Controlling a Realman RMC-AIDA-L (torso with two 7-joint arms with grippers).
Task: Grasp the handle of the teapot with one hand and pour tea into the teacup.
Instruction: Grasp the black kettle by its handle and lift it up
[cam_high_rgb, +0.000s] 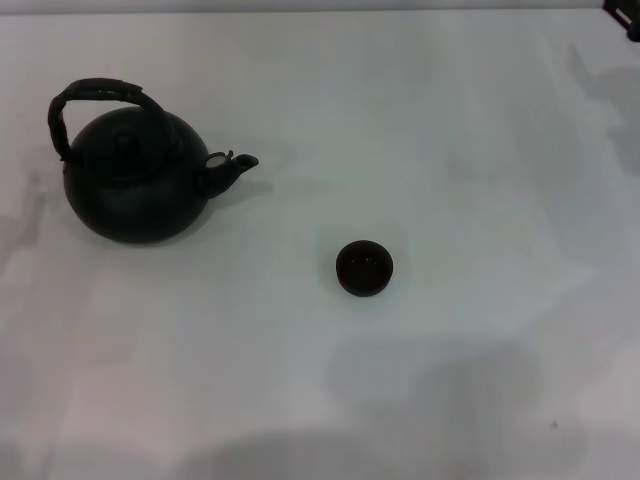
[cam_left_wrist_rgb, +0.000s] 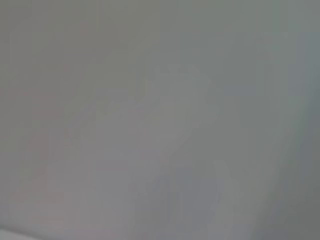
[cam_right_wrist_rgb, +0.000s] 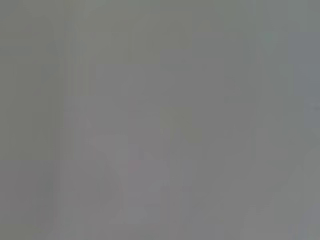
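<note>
The teacup (cam_high_rgb: 364, 268) sits nearest, teapot (cam_high_rgb: 135, 180) untouched; only a bit of the right gripper shows, so reaching for the handle (cam_high_rgb: 95, 95) comes next.

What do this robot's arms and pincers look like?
Only a black tip of the right pincer shows here. The head view holds only the black teapot, the small dark teacup and the white table, besides that tip at its upper right edge. Both wrist views show blank grey.
</note>
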